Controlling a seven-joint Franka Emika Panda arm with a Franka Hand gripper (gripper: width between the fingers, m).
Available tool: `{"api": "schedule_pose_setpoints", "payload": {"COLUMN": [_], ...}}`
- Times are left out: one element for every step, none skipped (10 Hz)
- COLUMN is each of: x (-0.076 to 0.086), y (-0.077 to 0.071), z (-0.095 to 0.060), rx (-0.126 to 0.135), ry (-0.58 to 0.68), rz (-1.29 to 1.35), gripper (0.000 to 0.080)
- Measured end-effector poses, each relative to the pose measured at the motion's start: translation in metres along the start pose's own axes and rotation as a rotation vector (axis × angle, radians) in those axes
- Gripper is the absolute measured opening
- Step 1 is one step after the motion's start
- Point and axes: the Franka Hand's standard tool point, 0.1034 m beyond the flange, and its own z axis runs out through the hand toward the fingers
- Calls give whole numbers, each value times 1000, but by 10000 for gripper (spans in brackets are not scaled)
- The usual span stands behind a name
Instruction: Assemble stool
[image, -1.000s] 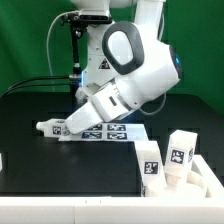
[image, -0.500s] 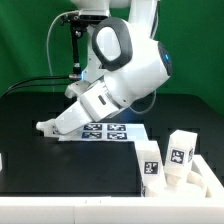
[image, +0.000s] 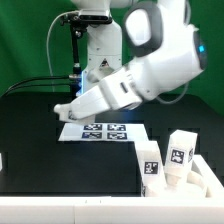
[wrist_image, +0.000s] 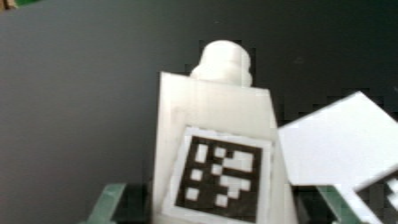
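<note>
My gripper (image: 72, 108) is shut on a white stool leg (image: 62, 113) and holds it above the black table, over the left end of the marker board (image: 105, 131). In the wrist view the leg (wrist_image: 222, 110) runs away from the jaws, its tag facing the camera and its round peg at the far end. The gripper (wrist_image: 228, 205) clamps it from both sides. Two more tagged white legs (image: 150, 165) (image: 181, 152) stand at the exterior view's right. The round seat shows beside them.
A corner of the marker board (wrist_image: 347, 135) shows beside the held leg in the wrist view. A small white piece (image: 2, 160) sits at the table's left edge. The robot base (image: 98, 45) stands behind the board.
The arm has swung up and toward the exterior view's right. The held leg has risen from table level to above the marker board's left end.
</note>
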Motion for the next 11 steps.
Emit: {"api": "schedule_pose_setpoints", "payload": {"x": [-6,-2,-1,-1,6,12,0,-11,-7,-5,-7], "y": [13,7,6,5,-3,7,33,53,51,53,57], "z": [-18,-9,-6,-8,-16,-38,-70,-77,-71,-73,-74], "rx": [-13,-8,-4,-2,31,68,111,112,103,84,72], "ry": [18,33,38,35,0,42,141,216,272,348,416], "rz": [19,22,6,28,150,108,129,165,170,163,176], "gripper": [320,320,320,320,321,321,321,321,321,321,321]}}
